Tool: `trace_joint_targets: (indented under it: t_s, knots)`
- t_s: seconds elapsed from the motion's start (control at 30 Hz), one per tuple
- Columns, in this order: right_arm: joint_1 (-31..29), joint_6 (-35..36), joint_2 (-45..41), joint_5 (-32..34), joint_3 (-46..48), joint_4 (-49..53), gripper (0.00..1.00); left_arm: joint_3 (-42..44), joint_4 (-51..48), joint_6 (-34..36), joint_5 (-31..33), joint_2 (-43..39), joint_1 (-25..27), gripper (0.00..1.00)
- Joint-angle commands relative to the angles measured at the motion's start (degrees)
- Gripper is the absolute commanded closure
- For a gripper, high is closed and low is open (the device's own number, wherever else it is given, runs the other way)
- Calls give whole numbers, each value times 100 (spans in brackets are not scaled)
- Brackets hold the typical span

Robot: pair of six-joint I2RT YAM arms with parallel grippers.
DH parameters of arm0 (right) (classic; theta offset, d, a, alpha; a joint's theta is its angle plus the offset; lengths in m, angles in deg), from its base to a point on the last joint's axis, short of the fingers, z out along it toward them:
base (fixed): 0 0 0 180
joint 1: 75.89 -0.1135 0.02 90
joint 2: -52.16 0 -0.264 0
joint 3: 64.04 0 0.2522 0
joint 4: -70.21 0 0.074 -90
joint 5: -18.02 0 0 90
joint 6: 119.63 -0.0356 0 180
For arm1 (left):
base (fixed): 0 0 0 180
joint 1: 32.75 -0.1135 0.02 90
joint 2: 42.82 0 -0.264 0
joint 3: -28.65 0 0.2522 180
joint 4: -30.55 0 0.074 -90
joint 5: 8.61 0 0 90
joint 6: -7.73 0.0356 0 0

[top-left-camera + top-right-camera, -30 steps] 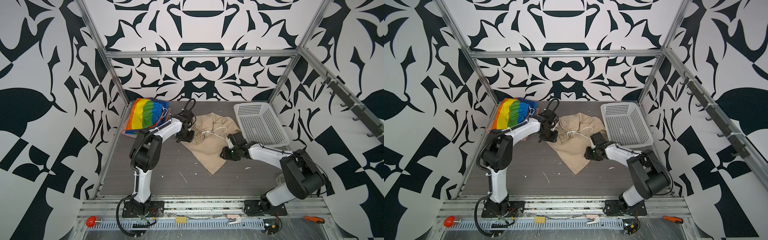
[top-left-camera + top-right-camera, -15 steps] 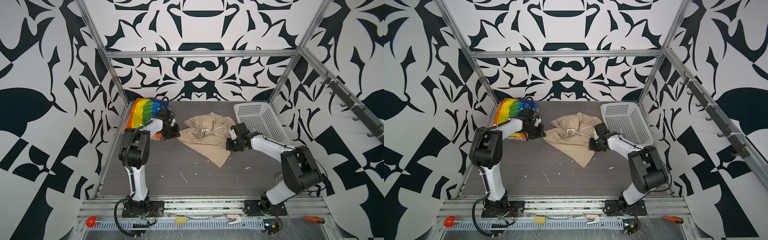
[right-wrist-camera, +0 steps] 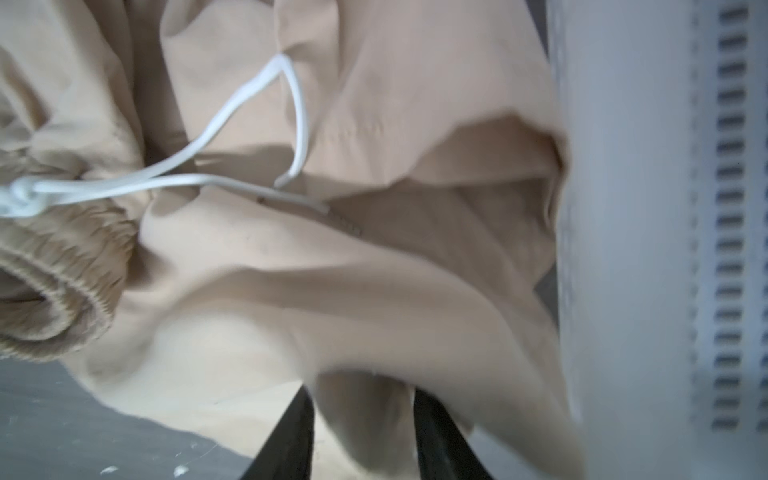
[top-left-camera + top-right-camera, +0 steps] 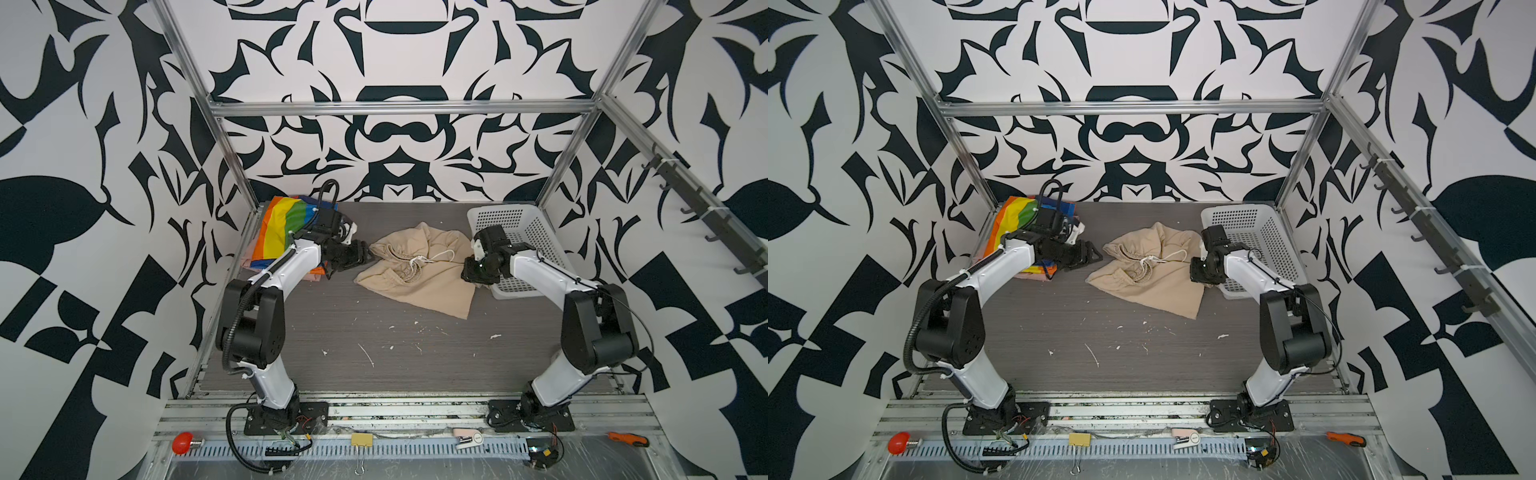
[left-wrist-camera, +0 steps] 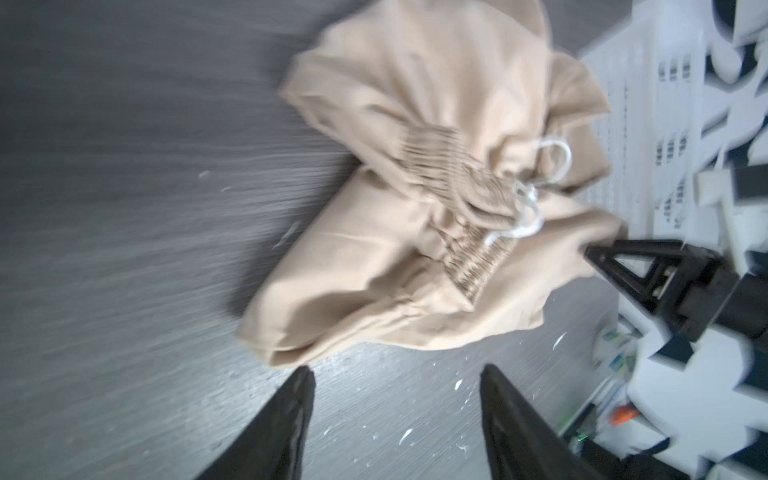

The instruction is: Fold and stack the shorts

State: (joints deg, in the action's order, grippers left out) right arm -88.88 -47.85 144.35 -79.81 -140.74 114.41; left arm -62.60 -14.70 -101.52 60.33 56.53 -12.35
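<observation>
Beige shorts (image 4: pixel 415 270) lie crumpled on the bench (image 4: pixel 374 340), toward the back, between the rainbow shorts (image 4: pixel 282 226) and the basket (image 4: pixel 528 220). In both top views we see the gathered waist turned up and bunched near the middle of the heap, with the white drawstring (image 4: pixel 432 258) knotted and trailing toward the right. One flat corner of the cloth points toward the front of the bench. In the right wrist view the cloth lies close against the basket wall (image 3: pixel 623 208).

We find the rainbow shorts at the back left corner, partly hidden by the left arm. A salmon-pink edge (image 4: pixel 248 262) shows beneath them.

Left pincer (image 4: pixel 365 253): low over the bench, just beside the left edge of the beige shorts. The left wrist view is blurred, yet we see the left pincer (image 5: pixel 397 370) with its jaws spread wide and only bare bench between them. It holds nothing.

Right pincer (image 4: pixel 469 276): at the right edge of the beige shorts, in front of the basket. In the right wrist view (image 3: pixel 361 395) its jaws stand apart, and a fold of beige cloth lies in the gap.

White flecks are scattered on the front half of the bench.
</observation>
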Motion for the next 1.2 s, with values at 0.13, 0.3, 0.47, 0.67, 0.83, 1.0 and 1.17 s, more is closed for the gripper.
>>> trace_joint_targets:
  t_s: [0.13,0.3,0.47,0.67,0.83,1.0,1.17]
  knots:
    - [-205,-324,-1197,-207,994,18,44,-956,-1384,1577,2004,741,1153,17]
    - [-291,-606,-1650,-459,1690,-285,43,-1428,-1492,2022,2699,1349,1349,16]
    - [-383,-769,-1851,-527,2196,-512,43,-1820,-1580,2217,2706,1827,1370,17]
    - [-458,-861,-1735,-592,2668,-853,43,-2010,-1548,2275,2512,2166,1384,17]
    - [-494,-876,-1567,-590,2810,-1036,43,-2096,-1504,2206,2000,2243,1380,16]
    - [-495,-892,-1441,-640,2901,-1204,43,-2111,-1510,2344,1580,2267,1380,16]
    - [-500,-929,-1417,-676,2969,-1303,43,-2393,-1943,2469,1290,2498,1384,22]
